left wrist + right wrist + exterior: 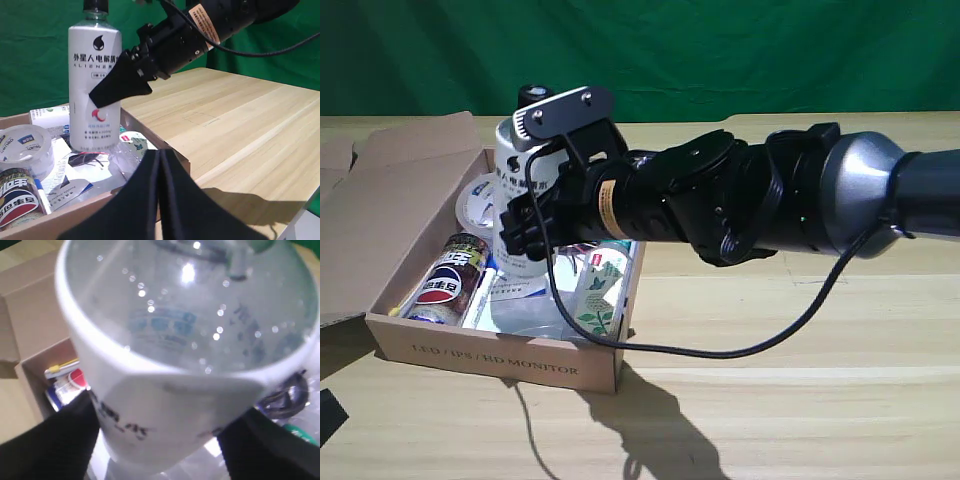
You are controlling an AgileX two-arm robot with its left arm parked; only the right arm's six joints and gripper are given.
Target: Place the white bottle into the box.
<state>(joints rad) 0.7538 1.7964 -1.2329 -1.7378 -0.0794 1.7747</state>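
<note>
1. Right gripper [107, 92] jaws clamped on the white bottle [94, 90], one finger [50, 450] on each side
2. Bottle upright, its base inside the box [500, 358]
3. In the box beside it: tape roll [22, 150], Pepsi can [448, 282], leaf-label bottle [602, 290]

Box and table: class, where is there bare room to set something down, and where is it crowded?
Free: the wooden table on the exterior view's right of the box. Crowded: inside the box, around the white bottle in the right gripper, with tape roll, cola can and slim bottle.
</note>
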